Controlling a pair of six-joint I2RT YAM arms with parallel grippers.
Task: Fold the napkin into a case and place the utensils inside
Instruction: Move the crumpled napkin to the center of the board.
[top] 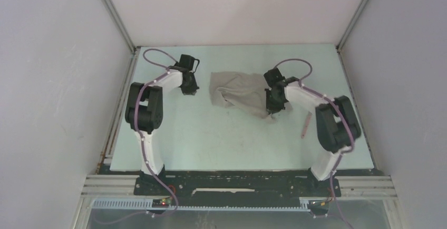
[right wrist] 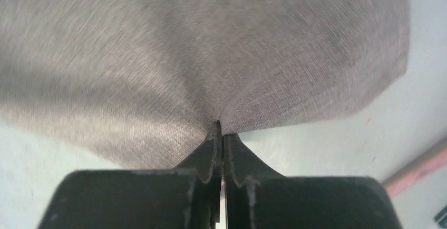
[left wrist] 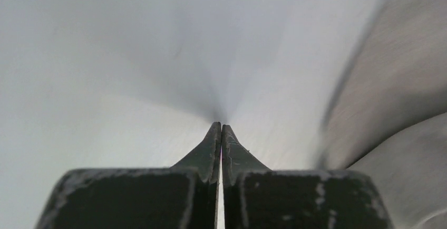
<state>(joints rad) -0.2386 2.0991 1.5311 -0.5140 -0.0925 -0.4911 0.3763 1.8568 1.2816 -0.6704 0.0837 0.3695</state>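
My right hand (right wrist: 221, 127) is pinched shut on an edge of the crumpled napkin (top: 237, 93) far across the desk (top: 221, 144), my left hand (left wrist: 221, 129) is closed empty beside it, so folding has barely begun and the pink-handled utensil (top: 305, 125) lies outside.

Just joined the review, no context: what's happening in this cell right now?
The right arm has its jaws shut on the right edge of the crumpled napkin. The left arm sits apart on the napkin's other side, jaws shut on nothing. No case is folded yet, and a pink-handled utensil lies on the table by the right arm.
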